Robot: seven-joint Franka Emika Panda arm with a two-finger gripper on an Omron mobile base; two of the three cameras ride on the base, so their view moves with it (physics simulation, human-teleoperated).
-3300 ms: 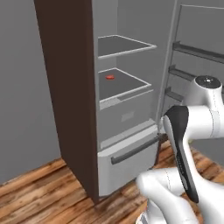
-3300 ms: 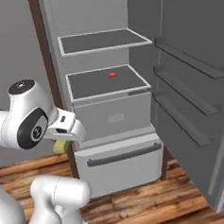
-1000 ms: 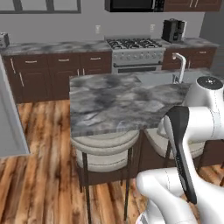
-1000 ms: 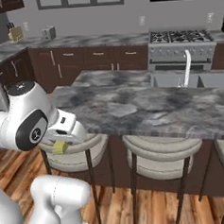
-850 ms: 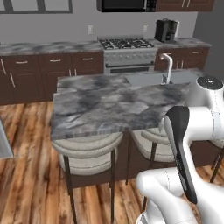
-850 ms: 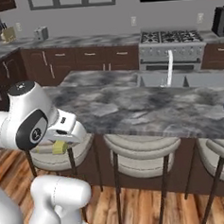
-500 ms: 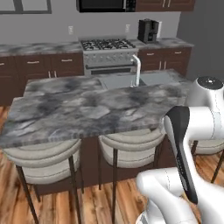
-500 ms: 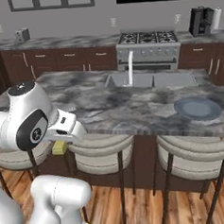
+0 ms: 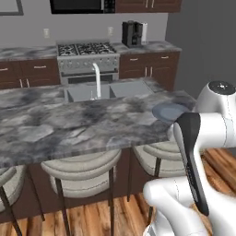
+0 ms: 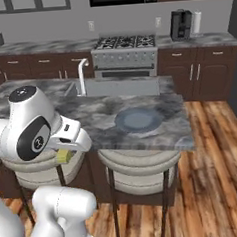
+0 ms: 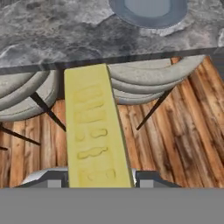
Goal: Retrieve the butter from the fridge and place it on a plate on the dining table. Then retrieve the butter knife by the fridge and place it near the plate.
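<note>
My gripper (image 10: 66,150) is shut on the butter (image 10: 63,156), a pale-yellow stick held low in front of the dining table's (image 10: 97,113) near edge. In the hand view the butter (image 11: 94,127) runs upward from between my gripper (image 11: 99,180) jaws, over the stools and floor. The blue-grey plate (image 10: 138,120) lies bare on the marbled top near the table's right end, past the butter. That plate (image 11: 148,8) sits at the top of the hand view, and the plate (image 9: 169,111) is at the table's (image 9: 69,124) right end in the left base view. The fridge and the butter knife are out of view.
Round beige stools (image 10: 139,171) (image 9: 80,168) stand tucked under the table's near edge. A sink with a white faucet (image 10: 81,75) is set in the top. Behind are a stove (image 10: 126,52), dark cabinets and a coffee machine (image 10: 180,24). Wood floor (image 10: 214,164) lies to the right.
The base has moved: the whole scene has slid left and the plate end of the table has come into view. The butter stays in the shut gripper.
</note>
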